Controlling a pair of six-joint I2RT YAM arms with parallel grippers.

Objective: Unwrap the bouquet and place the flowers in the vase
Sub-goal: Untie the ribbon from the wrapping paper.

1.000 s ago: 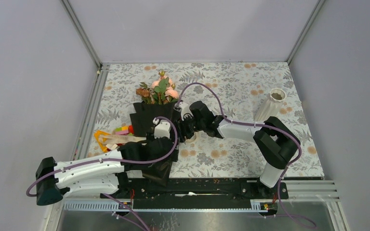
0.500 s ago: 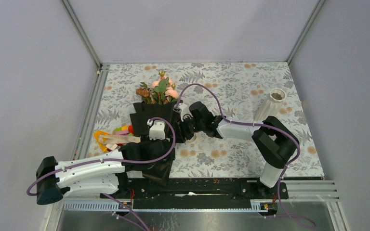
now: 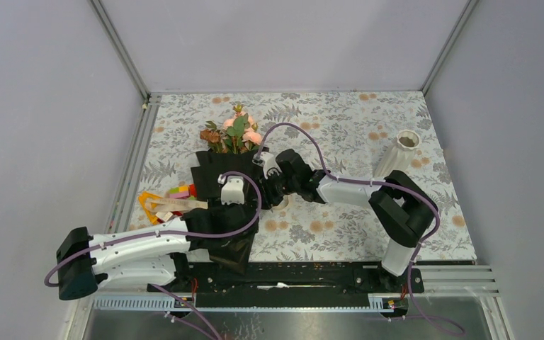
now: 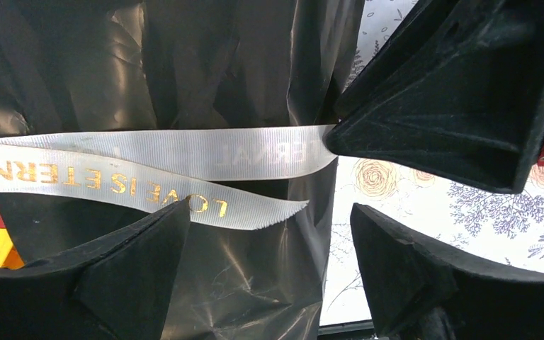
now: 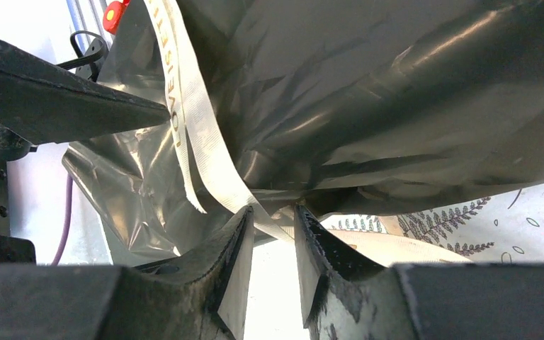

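Right tool (image 5: 273, 216) astride cream ribbon (image 5: 188, 106)

Only readable thing was the cream ribbon (image 4: 149, 159). In the left wrist view, gold caps on the strand just above the left gripper (image 4: 269, 209) read "LOVE IS ETERNA", upside down and cut off at the frame edge. The strand above that showed a faint "ETERNAL" through its back. In the right wrist view, the ribbon ran up from between the right gripper (image 5: 273, 212) fingers and read "LOVE IS ET", sideways. Nothing else was legible.
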